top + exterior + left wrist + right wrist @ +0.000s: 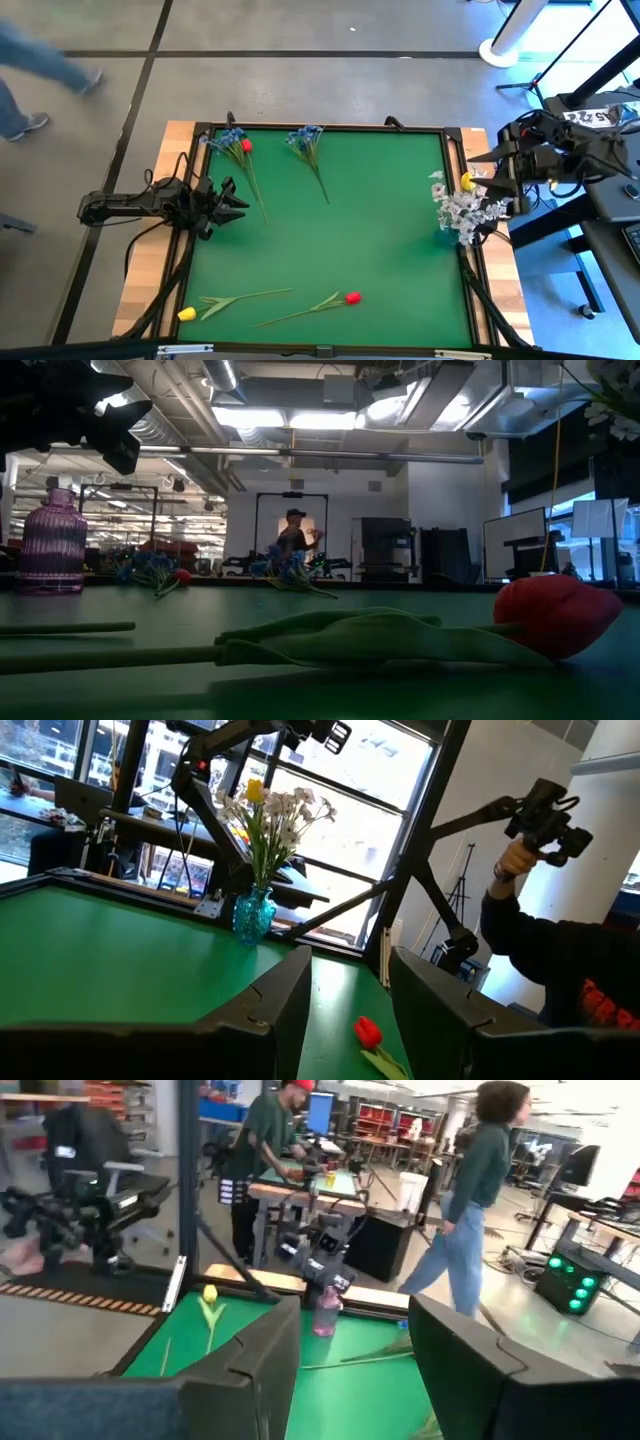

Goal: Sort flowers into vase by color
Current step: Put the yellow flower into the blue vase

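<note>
The left gripper point(237, 203) hovers at the left edge of the green counter point(380, 230), its fingers point(270, 1010) partly open and holding nothing; just beyond them, toward the far left corner, lie a blue sprig with a red bud point(246, 146) beside it, and a second blue sprig point(305, 140) further along that edge; well away toward the near edge lie a yellow tulip point(187, 314) and a red tulip point(351, 297), both flat on the counter; the right gripper point(478, 172) hangs at the right edge, its fingers point(255, 1350) parted and empty, right beside white blossoms point(460, 210) and 1 yellow bud point(466, 181) standing in a teal vase point(253, 914); a purple vase point(53, 542) stands at the far left corner.
</note>
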